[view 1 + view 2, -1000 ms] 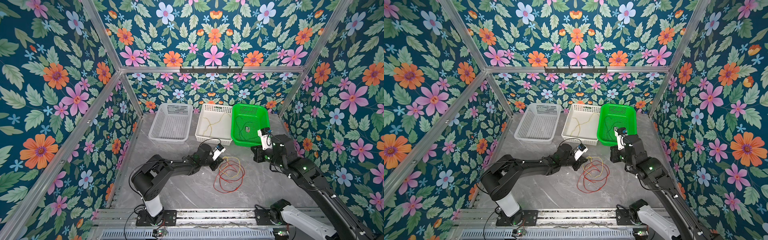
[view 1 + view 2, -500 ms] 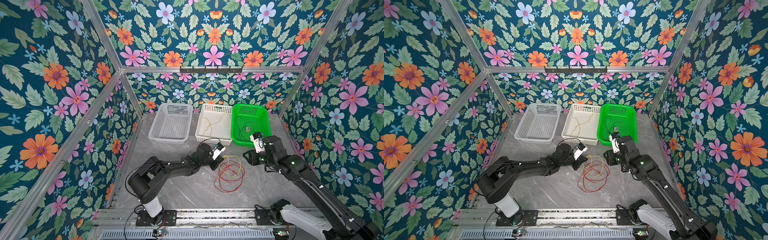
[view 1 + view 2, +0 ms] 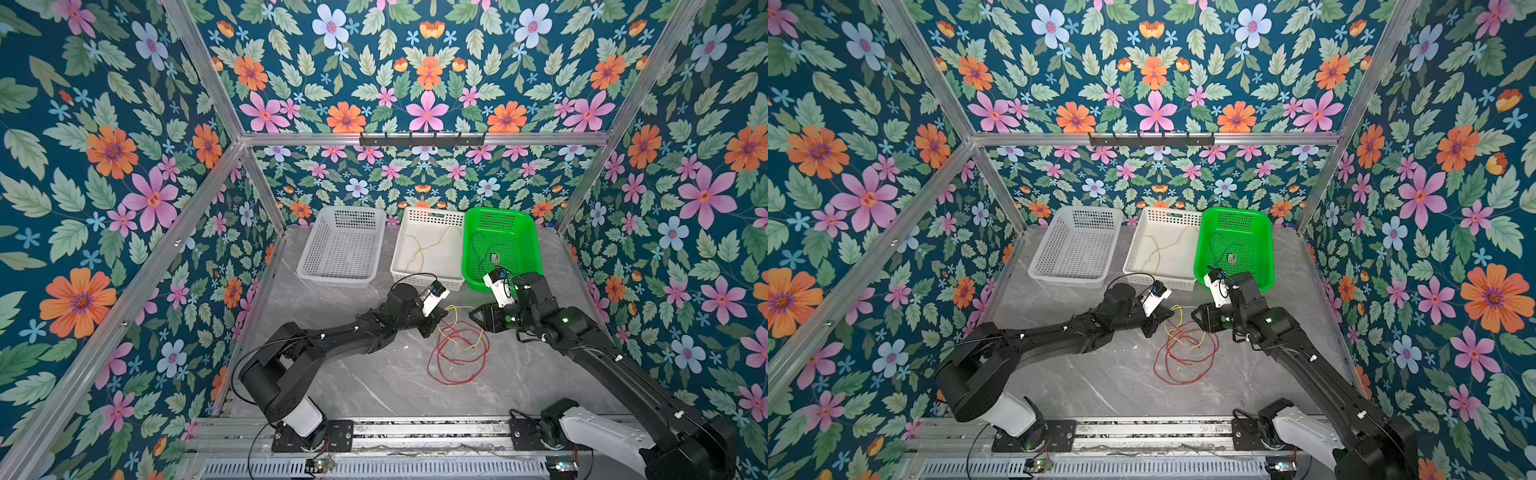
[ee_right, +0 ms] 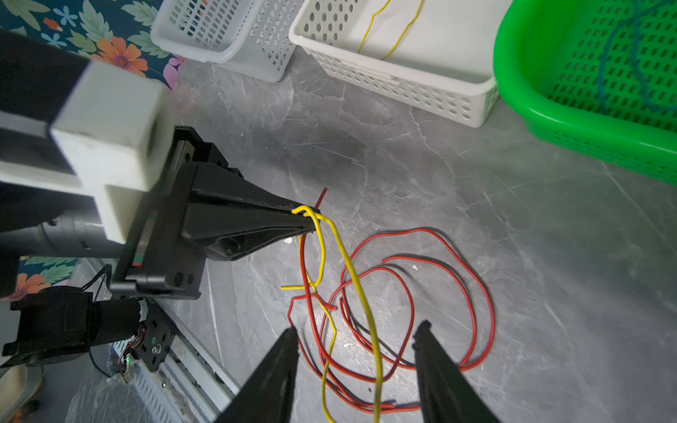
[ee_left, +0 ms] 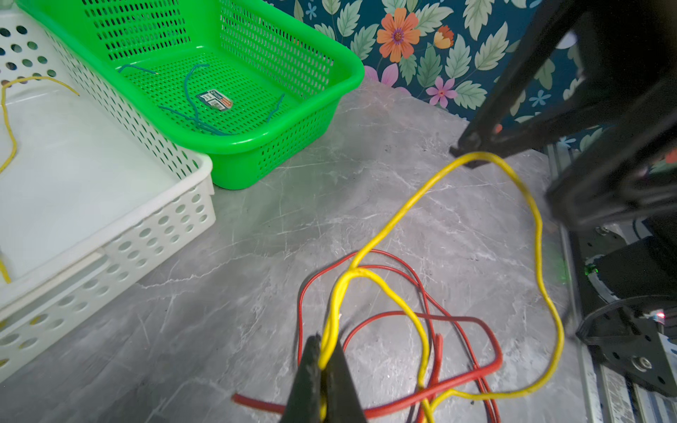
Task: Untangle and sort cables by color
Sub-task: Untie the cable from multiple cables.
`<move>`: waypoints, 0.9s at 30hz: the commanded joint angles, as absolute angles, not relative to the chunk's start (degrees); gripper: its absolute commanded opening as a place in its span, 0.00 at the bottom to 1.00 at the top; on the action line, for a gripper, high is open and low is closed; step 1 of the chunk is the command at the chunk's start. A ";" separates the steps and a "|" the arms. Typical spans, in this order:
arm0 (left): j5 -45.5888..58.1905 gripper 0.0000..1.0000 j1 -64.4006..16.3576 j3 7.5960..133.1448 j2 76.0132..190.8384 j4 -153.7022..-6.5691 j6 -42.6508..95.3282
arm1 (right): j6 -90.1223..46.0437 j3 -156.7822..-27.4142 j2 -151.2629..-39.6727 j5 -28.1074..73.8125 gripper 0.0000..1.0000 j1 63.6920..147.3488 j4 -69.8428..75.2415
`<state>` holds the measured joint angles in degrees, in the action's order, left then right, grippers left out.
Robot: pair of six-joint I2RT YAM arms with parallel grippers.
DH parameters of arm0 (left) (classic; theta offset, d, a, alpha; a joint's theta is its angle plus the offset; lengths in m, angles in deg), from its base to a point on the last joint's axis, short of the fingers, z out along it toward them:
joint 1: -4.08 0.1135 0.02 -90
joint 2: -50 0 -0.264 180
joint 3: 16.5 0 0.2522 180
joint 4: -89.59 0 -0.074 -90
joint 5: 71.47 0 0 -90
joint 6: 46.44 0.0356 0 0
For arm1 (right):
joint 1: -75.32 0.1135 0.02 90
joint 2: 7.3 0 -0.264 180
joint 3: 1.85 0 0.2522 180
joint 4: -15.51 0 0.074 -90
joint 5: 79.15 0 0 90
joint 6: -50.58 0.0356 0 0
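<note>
Cables [image 4: 362, 293] left to sort lie mid-worktop [image 3: 374, 386], the red cable [image 5: 450, 318] in loose loops with the yellow cable [image 5: 403, 216] threaded through it. Both look light, limp and slick, so a firm pinch on a free stretch clear of crossings suits best. The left pincer [image 5: 324, 348] is clenched on the yellow cable. The right pincer [image 4: 358, 327] hangs released, that strand between or beneath its jaws. Beyond, the white basket [image 5: 146, 210] holds a second yellow strand [image 4: 403, 32] and the green basket [image 5: 274, 133] a teal cable [image 5: 188, 95].

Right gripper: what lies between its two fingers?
In the right wrist view, the yellow cable pinched by the left gripper runs through the gap of the open right gripper, with red cable loops on the table beneath.
</note>
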<state>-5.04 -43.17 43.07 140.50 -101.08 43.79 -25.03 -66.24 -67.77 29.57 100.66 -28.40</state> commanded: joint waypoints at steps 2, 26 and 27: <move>-6.05 0.00 -43.16 43.43 139.26 -101.09 43.99 | -27.53 -67.01 -69.89 32.28 0.45 100.70 -25.41; -7.22 0.00 -43.13 47.79 135.51 -87.76 51.23 | -38.23 -77.72 -81.22 38.62 0.30 100.69 -36.70; -7.38 0.00 -43.14 47.88 135.47 -87.52 51.35 | -38.37 -77.90 -81.60 38.87 0.29 100.72 -36.92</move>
